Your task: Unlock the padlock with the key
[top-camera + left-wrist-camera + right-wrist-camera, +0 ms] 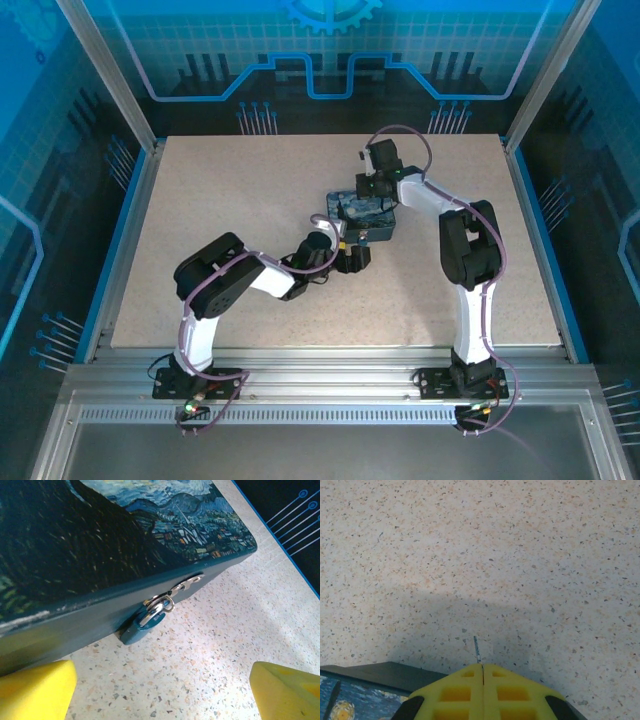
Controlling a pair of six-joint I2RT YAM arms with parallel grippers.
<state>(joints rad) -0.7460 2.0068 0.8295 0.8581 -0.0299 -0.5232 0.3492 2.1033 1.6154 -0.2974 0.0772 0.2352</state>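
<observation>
A small blue padlock hangs from a silver hasp on the front wall of a dark box with a starry-night painted lid; the lock rests against the table. My left gripper is open a short way in front of the padlock, with one yellow fingertip at each side and nothing between them. My right gripper is shut on the key, whose thin blade sticks out past the tips. In the top view it hovers over the box's far edge.
The box sits mid-table on a speckled beige top. A corner of it shows under my right fingers. Blue-lit panels and aluminium posts wall in the table. The left gripper is at the box's near side.
</observation>
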